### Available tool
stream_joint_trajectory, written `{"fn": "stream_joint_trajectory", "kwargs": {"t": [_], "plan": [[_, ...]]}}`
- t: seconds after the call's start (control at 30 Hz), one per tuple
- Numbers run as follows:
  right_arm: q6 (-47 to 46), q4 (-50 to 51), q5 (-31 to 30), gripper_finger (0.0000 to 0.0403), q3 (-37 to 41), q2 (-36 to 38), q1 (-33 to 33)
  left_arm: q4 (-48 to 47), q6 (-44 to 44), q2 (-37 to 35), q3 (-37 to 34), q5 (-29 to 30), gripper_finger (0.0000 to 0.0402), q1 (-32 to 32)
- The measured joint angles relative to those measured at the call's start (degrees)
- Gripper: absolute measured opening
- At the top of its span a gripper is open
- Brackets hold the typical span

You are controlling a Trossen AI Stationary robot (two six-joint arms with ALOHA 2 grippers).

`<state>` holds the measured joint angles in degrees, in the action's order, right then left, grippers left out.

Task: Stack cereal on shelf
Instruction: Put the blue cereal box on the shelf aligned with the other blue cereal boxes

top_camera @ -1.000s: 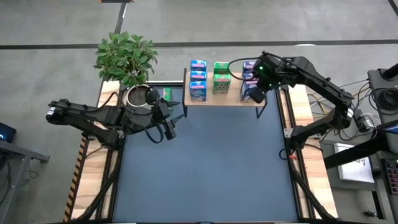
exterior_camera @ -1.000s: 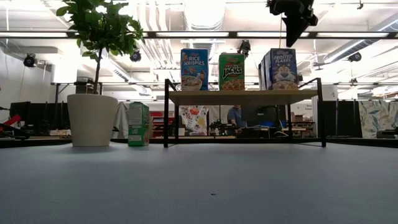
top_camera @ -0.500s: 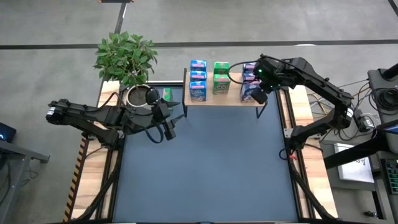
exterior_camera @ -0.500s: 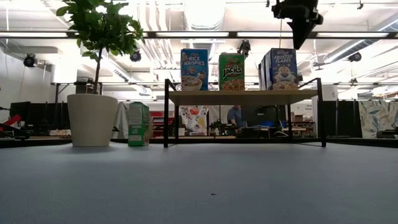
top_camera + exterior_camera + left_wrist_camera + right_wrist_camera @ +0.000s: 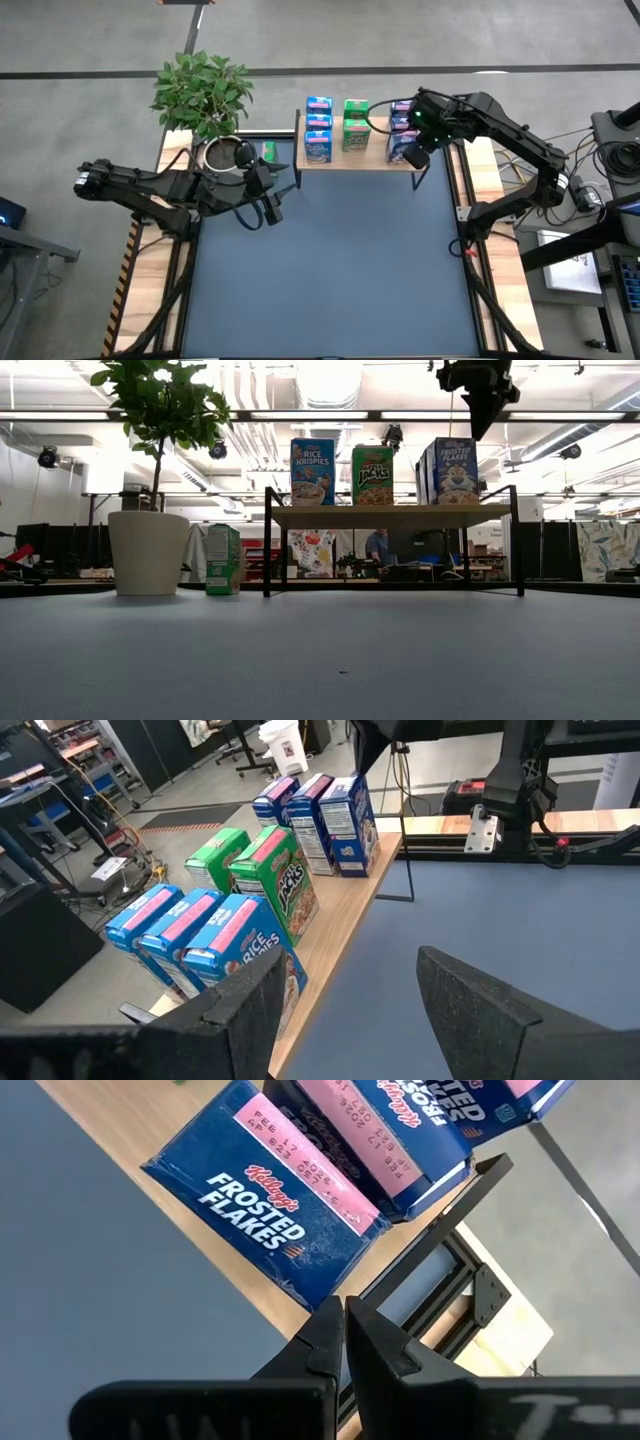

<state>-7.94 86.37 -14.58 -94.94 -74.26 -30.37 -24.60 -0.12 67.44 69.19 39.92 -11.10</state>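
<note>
The light-wood shelf [image 5: 360,162] stands at the table's far edge on black legs [image 5: 266,540]. On it stand three light blue boxes [image 5: 318,130], two green boxes [image 5: 355,125] and three dark blue boxes [image 5: 402,130], all upright on their bases. They also show in the left wrist view: light blue [image 5: 200,935], green [image 5: 265,870], dark blue [image 5: 320,805]. Another green box [image 5: 222,560] stands on the table beside the plant pot. My right gripper [image 5: 480,405] is shut, pointing down above the dark blue boxes [image 5: 270,1210]. My left gripper [image 5: 270,207] is open and empty at the left.
A potted plant [image 5: 148,550] stands at the table's far left, next to the lone green box [image 5: 268,150]. The dark blue mat [image 5: 330,270] covers the table's middle and near part. Beyond the table lies a room with desks.
My right gripper has barely moved above the dark blue boxes, and its fingers still point down at a slant. The boxes have stayed where they were.
</note>
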Motion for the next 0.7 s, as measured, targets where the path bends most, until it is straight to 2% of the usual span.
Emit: {"fn": "stream_joint_trajectory", "kwargs": {"t": [0.17,0.33,0.7], "plan": [[0.0,0.2,0.3,0.0009,0.0,0.0,0.1,0.0,0.0,0.0,0.0,0.0,0.021,0.0],[0.0,0.3,3.0,0.0009,0.0,0.0,0.1,0.0,0.0,0.0,0.0,0.0,0.021,0.0],[-0.2,0.3,2.5,0.0009,-1.4,0.0,0.1,0.0,-0.3,0.0,0.0,0.0,0.021,0.0]]}}
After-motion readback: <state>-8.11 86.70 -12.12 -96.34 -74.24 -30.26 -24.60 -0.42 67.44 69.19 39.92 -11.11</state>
